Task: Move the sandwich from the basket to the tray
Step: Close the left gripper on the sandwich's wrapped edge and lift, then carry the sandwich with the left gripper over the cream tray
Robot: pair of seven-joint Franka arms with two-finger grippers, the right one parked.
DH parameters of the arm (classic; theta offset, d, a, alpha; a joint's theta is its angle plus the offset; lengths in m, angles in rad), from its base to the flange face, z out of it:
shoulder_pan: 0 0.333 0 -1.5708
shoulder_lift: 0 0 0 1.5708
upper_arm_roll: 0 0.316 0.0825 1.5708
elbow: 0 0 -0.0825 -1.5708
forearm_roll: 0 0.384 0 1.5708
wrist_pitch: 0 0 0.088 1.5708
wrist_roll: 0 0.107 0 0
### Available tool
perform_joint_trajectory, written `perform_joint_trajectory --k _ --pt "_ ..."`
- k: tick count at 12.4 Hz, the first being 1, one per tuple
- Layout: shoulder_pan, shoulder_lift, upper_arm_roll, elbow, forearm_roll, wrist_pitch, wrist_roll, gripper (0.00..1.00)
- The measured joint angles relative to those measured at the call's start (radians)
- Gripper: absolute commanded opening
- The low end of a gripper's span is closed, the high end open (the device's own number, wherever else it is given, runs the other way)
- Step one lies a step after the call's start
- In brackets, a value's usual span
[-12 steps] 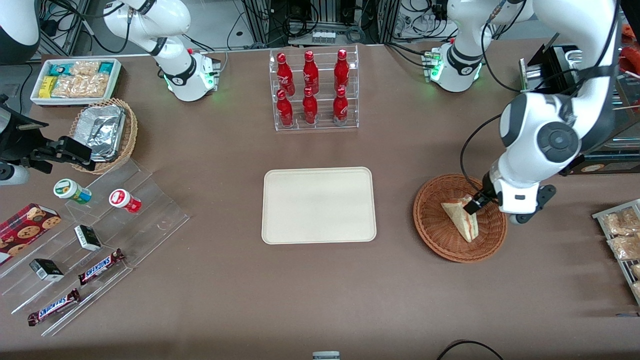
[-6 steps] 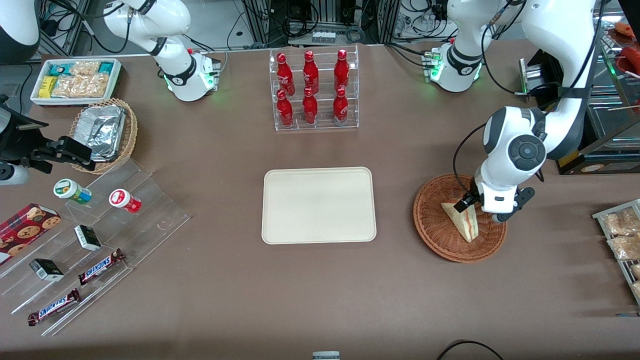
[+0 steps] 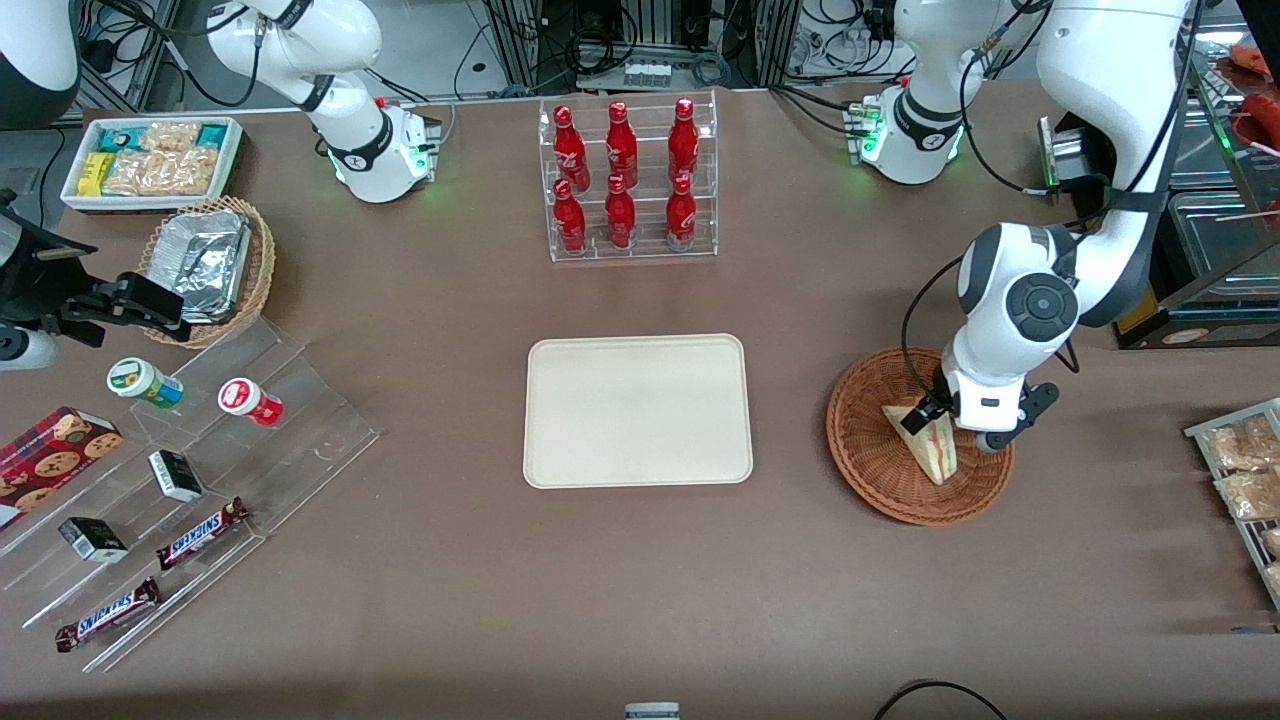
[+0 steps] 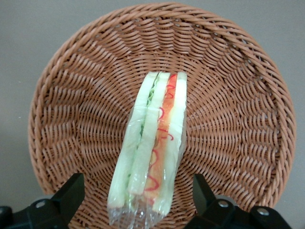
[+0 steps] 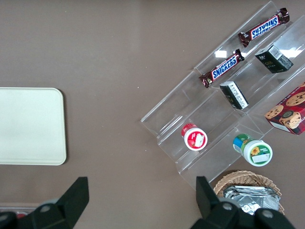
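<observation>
In the basket (image 3: 920,440), toward the working arm's end of the bench: hand (image 4: 138,202) wide open, straddling the sandwich (image 4: 150,148) standing on edge, gripping nothing, poised to close; tray (image 3: 638,410) bare.

This one's a robotics lab dressed as a snack shop. White robot arm bases (image 3: 375,150) are bolted to a brown table (image 3: 640,600), with tangled cables (image 3: 650,45) along the frame's top edge. A clear acrylic rack of red bottles (image 3: 627,180) stands at top centre. The left arm's gripper (image 3: 925,418) is spread wide over a reddish-brown woven wicker basket (image 3: 905,510).
</observation>
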Motion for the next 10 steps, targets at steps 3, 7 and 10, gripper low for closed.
perform_joint_trajectory --k 3,7,10 --pt "0.000 0.020 0.000 0.000 0.002 0.009 -0.001 0.00" --pt "0.000 0.023 -0.002 0.034 0.006 -0.043 -0.001 0.00" --pt "-0.018 0.001 -0.030 0.193 0.009 -0.338 0.051 0.00"
